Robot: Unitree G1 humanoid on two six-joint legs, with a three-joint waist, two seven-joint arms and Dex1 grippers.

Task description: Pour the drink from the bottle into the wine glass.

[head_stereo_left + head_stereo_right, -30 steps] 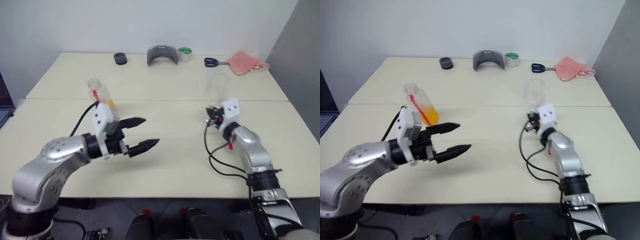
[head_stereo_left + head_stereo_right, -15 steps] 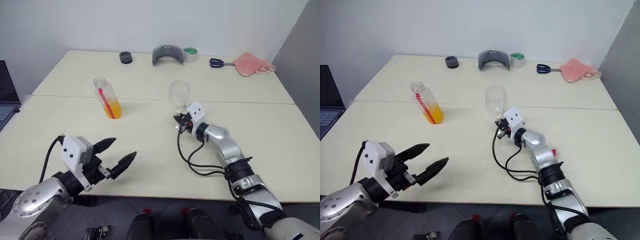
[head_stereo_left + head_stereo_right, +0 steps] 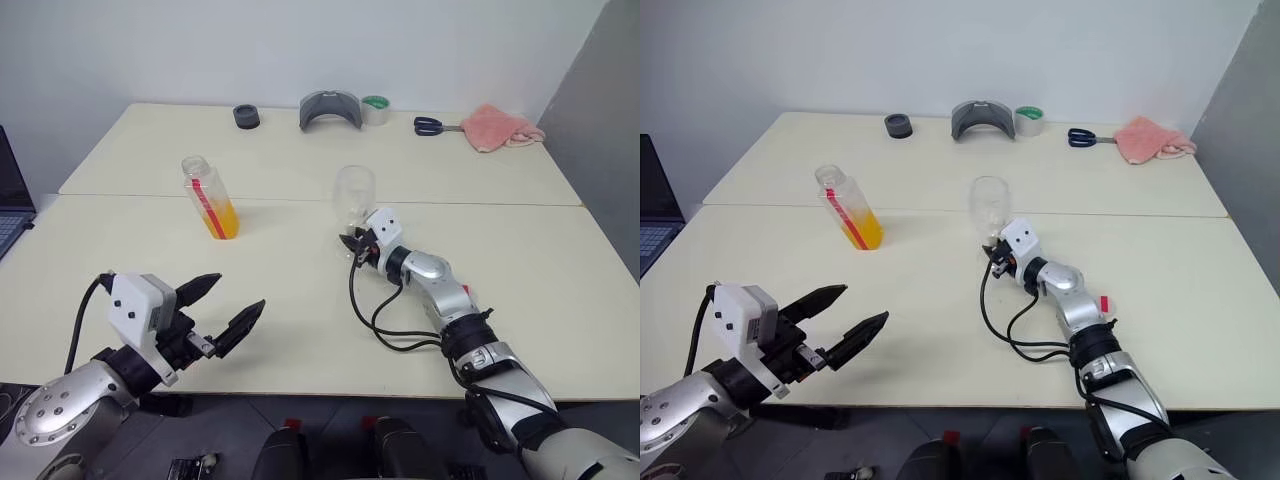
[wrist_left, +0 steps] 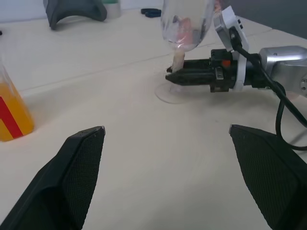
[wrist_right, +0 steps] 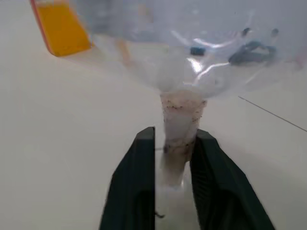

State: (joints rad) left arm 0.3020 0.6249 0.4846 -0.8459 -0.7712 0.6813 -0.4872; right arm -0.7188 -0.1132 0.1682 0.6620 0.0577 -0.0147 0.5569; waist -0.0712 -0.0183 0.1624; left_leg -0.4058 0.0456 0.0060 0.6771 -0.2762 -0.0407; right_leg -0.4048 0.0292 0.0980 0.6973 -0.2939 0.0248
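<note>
Nothing poured yet: wine glass (image 3: 354, 190) empty, upright on the worktop (image 3: 300, 300); drink (image 3: 224, 218) sits low in the uncapped bottle (image 3: 209, 196), standing well apart on the glass's left. Right gripper (image 5: 171, 152) fingers flank the glass stem just above the foot, close about it, seemingly touching. Left gripper (image 3: 228, 305) hovers near the worktop's front edge, fingers spread wide, empty, well short of the bottle. Bottle pickup and pour remain.

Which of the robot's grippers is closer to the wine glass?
The right gripper: its jaws flank the wine glass stem. The left gripper hangs open, far off near the table's front.
</note>
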